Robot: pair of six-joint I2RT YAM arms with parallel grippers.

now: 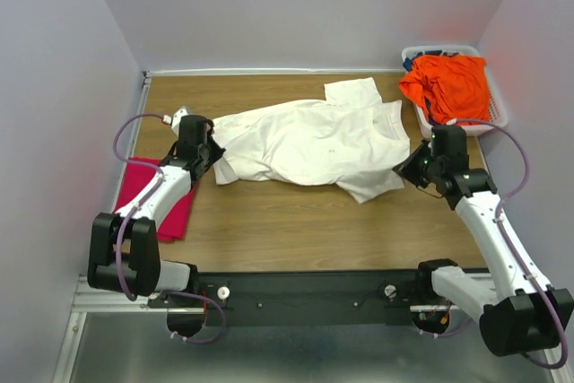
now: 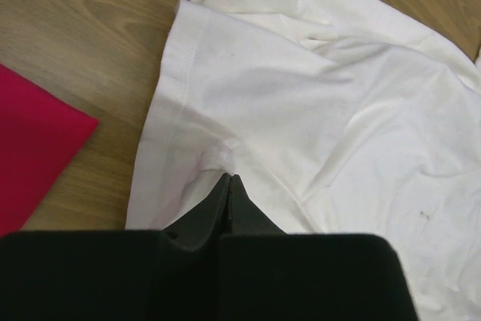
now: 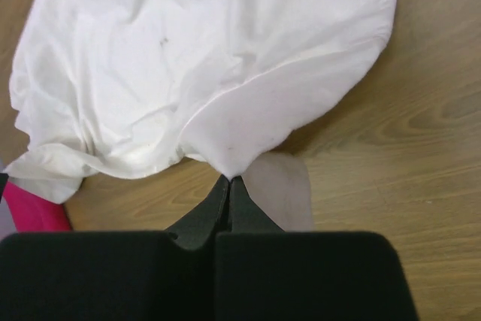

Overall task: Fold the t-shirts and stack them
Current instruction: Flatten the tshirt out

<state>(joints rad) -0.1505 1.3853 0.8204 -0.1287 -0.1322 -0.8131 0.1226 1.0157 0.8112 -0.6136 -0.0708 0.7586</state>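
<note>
Your large cream-white cloth t-shirt (image 1: 309,141) lies spread and rumpled across the middle of the wooden table (image 1: 296,217). Your left claw (image 2: 229,180) is clenched on a pinch of cloth near the bottom hem at the shirt's left end. Your right claw (image 3: 229,182) is clenched on the shirt's edge at its right end. The magenta-pink cloth shirt (image 1: 175,217) lies flat at the table's left edge, partly under the left arm. The bright orange cloth shirt (image 1: 448,85) sits bunched in the white plastic lattice basket (image 1: 499,112) at the far right corner.
</note>
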